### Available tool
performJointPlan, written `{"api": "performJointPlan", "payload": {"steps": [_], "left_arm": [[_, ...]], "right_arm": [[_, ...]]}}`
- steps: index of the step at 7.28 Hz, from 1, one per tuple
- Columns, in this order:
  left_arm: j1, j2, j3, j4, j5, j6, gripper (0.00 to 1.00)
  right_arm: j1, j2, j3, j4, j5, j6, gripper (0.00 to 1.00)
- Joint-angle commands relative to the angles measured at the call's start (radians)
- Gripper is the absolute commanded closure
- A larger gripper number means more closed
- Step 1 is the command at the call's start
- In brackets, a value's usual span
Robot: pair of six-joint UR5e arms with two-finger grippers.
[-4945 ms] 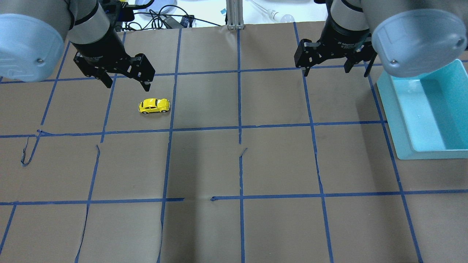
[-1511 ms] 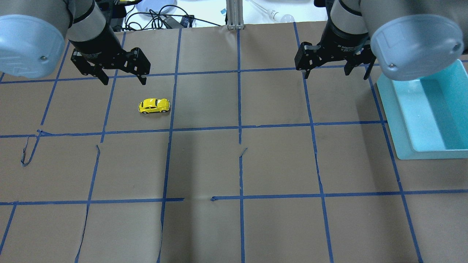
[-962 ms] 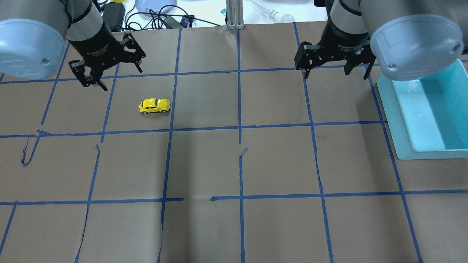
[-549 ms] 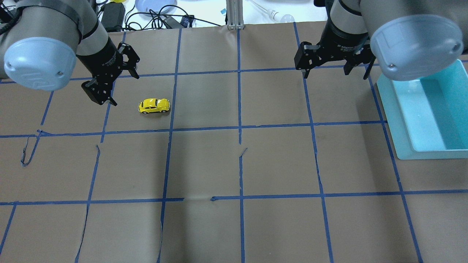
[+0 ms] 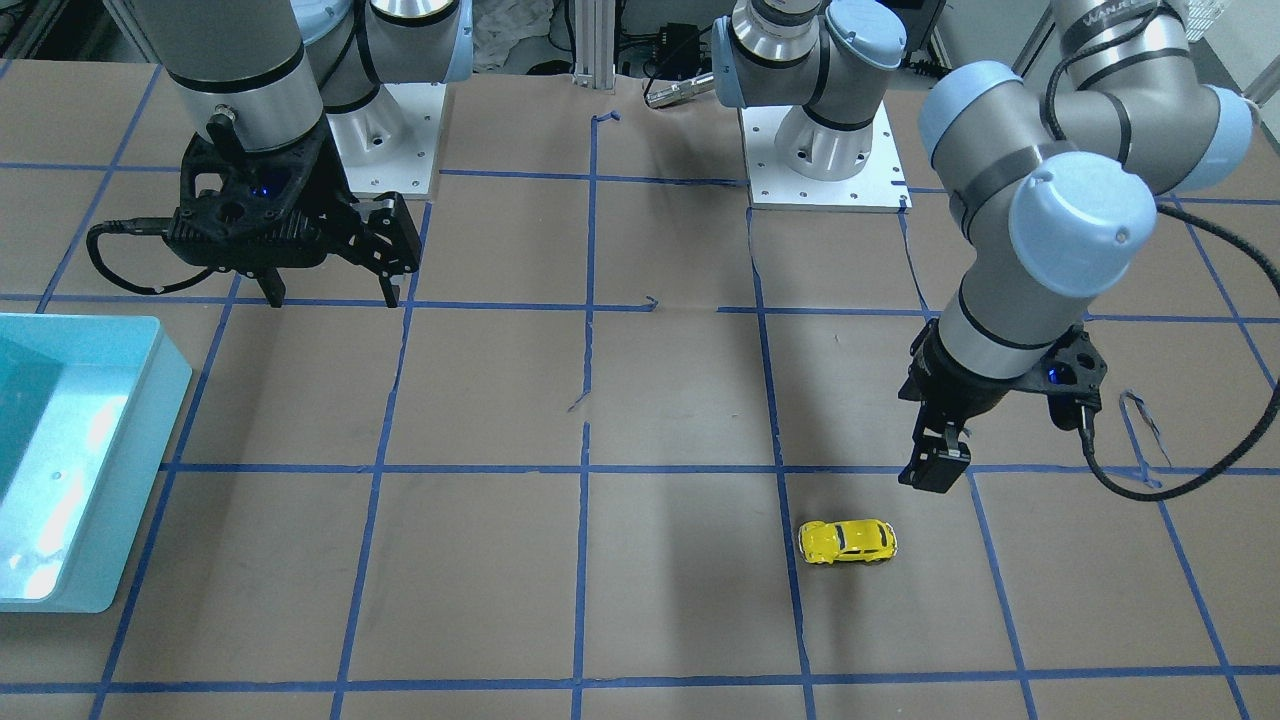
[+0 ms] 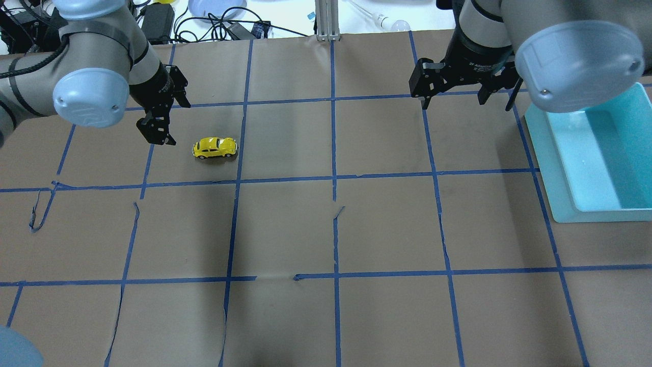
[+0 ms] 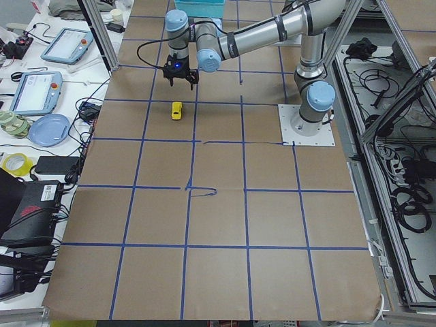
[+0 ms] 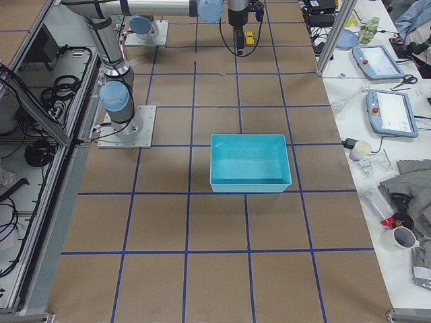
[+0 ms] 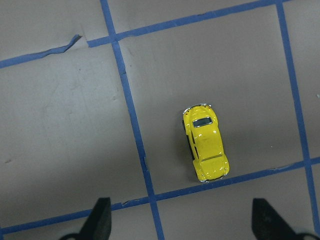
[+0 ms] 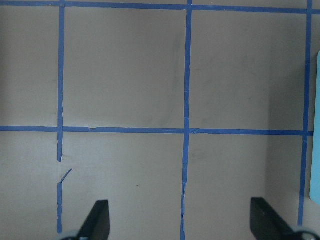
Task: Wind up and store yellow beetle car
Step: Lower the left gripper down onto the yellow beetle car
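The yellow beetle car (image 6: pixel 215 147) stands on its wheels on the brown paper, in the far left part of the table. It also shows in the front view (image 5: pixel 847 541) and in the left wrist view (image 9: pixel 204 141). My left gripper (image 6: pixel 179 125) is open and empty. It hangs above the table just left of the car and a little beyond it, clear of it; its fingertips (image 9: pixel 100 216) frame the bottom of the wrist view. My right gripper (image 6: pixel 466 104) is open and empty, above the far right of the table next to the teal bin (image 6: pixel 560 168).
The teal bin (image 5: pixel 130 480) is empty and stands on the right part of the table. Blue tape lines grid the paper, torn in places (image 6: pixel 38 214). Cables and devices (image 6: pixel 224 23) lie beyond the far edge, by a metal post (image 6: pixel 326 20).
My left gripper has turned about a quarter turn and swung down and toward the car's left side. The car and the right arm have not moved.
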State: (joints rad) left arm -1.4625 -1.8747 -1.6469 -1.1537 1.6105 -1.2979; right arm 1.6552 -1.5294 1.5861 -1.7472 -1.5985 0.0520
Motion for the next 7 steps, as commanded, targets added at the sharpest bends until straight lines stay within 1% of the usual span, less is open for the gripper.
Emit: {"api": "performJointPlan", "payload": {"steps": [1,3,7], "left_arm": [[0.001,-0.113,0.022,0.089,-0.001,-0.059,0.0],[0.001,-0.199,0.077,0.092,-0.007,-0.101,0.0],[0.001,-0.257,0.076,0.092,-0.007,-0.101,0.0]], "right_arm": [[0.0,0.0,-0.002,-0.002,0.0,-0.001,0.0],[0.0,0.0,0.0,-0.002,0.0,-0.001,0.0],[0.0,0.0,-0.002,-0.002,0.002,-0.001,0.0]]}}
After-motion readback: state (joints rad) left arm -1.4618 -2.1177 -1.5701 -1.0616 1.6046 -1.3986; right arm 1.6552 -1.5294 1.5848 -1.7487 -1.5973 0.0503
